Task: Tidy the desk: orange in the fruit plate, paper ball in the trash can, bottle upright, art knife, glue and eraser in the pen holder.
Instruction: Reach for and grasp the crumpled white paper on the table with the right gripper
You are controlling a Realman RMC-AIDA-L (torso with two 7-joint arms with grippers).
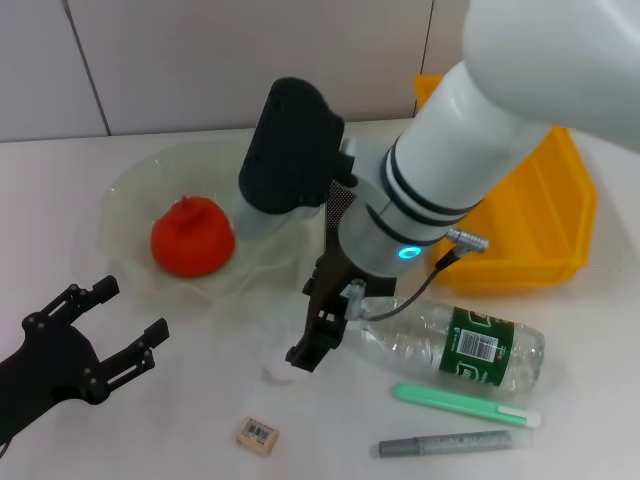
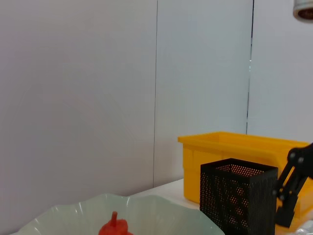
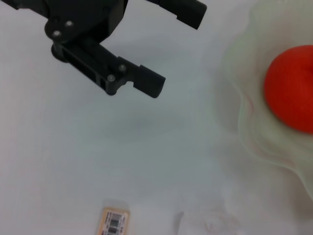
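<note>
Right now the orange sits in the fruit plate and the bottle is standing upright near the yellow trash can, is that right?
Not quite: the bottle lies on its side, as the head view shows. The orange does sit in the fruit plate, and the bottle is near the trash can.

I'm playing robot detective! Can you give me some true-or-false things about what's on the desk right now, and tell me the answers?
1. The orange sits in the fruit plate. True.
2. The bottle stands upright. False: it lies on its side.
3. The left hand is open and holds nothing. True.
4. The eraser is inside the pen holder. False: it lies on the desk.
5. The right hand is over the trash can. False: it reaches down beside the bottle, near the paper ball.
</note>
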